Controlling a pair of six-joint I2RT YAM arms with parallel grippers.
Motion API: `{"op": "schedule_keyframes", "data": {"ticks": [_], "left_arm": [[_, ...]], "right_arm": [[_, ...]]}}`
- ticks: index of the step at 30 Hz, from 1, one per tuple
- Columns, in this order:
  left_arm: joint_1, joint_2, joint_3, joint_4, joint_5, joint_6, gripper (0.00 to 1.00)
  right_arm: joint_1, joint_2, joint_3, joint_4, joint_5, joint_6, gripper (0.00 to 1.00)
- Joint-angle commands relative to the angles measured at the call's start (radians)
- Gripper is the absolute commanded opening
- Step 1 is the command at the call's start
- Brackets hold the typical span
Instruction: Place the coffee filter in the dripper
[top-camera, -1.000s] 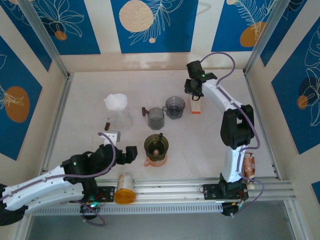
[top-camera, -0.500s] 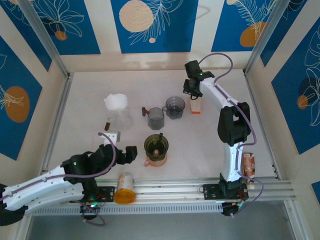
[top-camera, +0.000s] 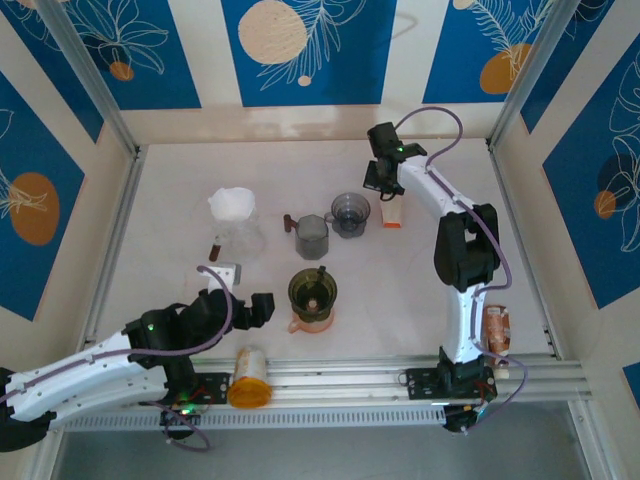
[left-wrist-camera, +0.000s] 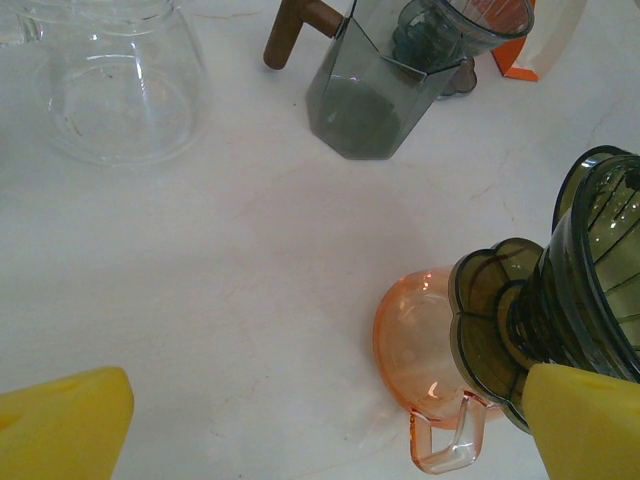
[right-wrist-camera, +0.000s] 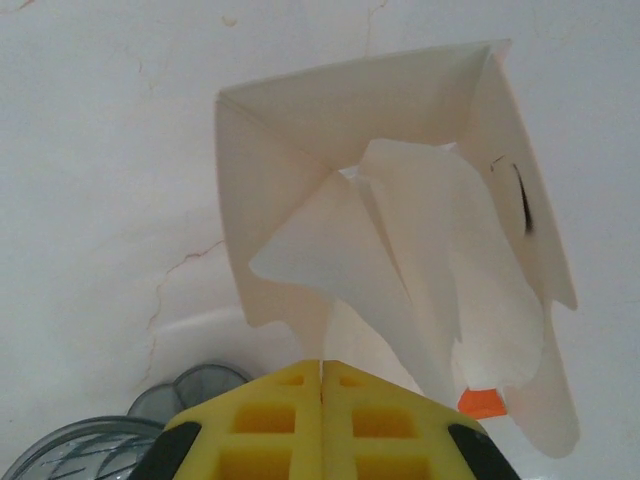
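My right gripper hangs over the white filter pack at the back of the table. Its yellow jaws are pressed together on the edge of a white coffee filter that sticks up out of the open pack. A smoky grey dripper stands just left of the pack. An olive-green dripper sits on an orange glass server mid-table. My left gripper is open, raised and to the left of that server, with nothing between its fingers.
A glass carafe with a white paper filter on top stands at the left. A grey pitcher with a wooden handle is beside the grey dripper. A yellow-lidded jar and a packet lie near the front rail.
The right gripper's jaws have closed on the filter, and the gripper has moved slightly down. The left arm has not moved.
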Motion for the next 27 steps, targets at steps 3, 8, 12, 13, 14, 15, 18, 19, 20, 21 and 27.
{"op": "schedule_keyframes", "data": {"ticks": [3,8,12,13,14,15,18,19,20,21,27], "left_arm": [[0.006,-0.012,-0.010,0.000,-0.022,0.010,1.00],[0.008,-0.013,-0.007,-0.003,-0.021,0.010,1.00],[0.008,-0.019,0.003,-0.016,-0.026,0.006,1.00],[0.008,-0.022,0.005,-0.022,-0.028,0.005,1.00],[0.008,-0.024,0.008,-0.027,-0.029,0.001,1.00],[0.008,-0.027,0.010,-0.033,-0.030,0.000,1.00],[0.008,-0.037,0.017,-0.045,-0.030,-0.005,1.00],[0.008,-0.041,0.019,-0.051,-0.030,-0.006,1.00],[0.008,-0.045,0.021,-0.056,-0.031,-0.008,1.00],[0.008,-0.048,0.023,-0.060,-0.032,-0.011,1.00],[0.008,-0.063,0.023,-0.079,-0.038,-0.020,1.00]], "right_arm": [[0.013,-0.137,-0.051,0.011,0.009,-0.015,0.00],[0.024,-0.232,-0.111,0.016,0.014,-0.024,0.00],[0.039,-0.353,-0.199,0.041,0.008,-0.029,0.00],[0.043,-0.390,-0.219,0.043,0.000,-0.030,0.00],[0.050,-0.426,-0.241,0.045,-0.005,-0.032,0.00],[0.056,-0.457,-0.259,0.044,-0.012,-0.033,0.00],[0.088,-0.562,-0.315,0.039,-0.039,-0.042,0.00],[0.105,-0.602,-0.336,0.036,-0.055,-0.045,0.00],[0.123,-0.642,-0.356,0.027,-0.075,-0.048,0.00],[0.139,-0.677,-0.372,0.020,-0.093,-0.050,0.00],[0.308,-0.868,-0.415,-0.056,-0.234,-0.115,0.00]]}}
